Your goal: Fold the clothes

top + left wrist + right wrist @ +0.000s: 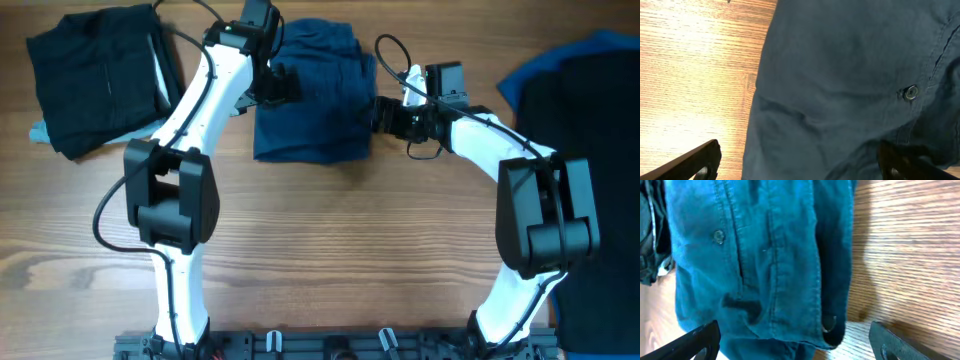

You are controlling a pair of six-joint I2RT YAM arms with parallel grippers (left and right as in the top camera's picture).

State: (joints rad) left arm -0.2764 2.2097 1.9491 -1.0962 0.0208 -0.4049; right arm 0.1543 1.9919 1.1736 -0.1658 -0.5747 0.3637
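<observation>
The navy shorts (312,100) lie in the upper middle of the overhead frame as a compact rectangle on the wooden table (330,250). My left gripper (278,85) is at their left edge and my right gripper (388,115) at their right edge. Both sets of jaws are spread wide and hold nothing.

In the left wrist view, one finger (695,162) is over bare wood and the other over cloth, so I straddle the edge. The small button (910,93) sits toward the right of that frame. The right wrist view shows the same straddle, with the doubled hem low in the frame.

I judge the next move to be a brief pinch by the right gripper alone to shift the cloth. To do it well I should:
- lower only the right gripper;
- catch every layer at the hem, not only the top one;
- close clear of the button;
- move the right side gently so the cloth does not skew.

The black garment (95,70) at upper left is well apart.
</observation>
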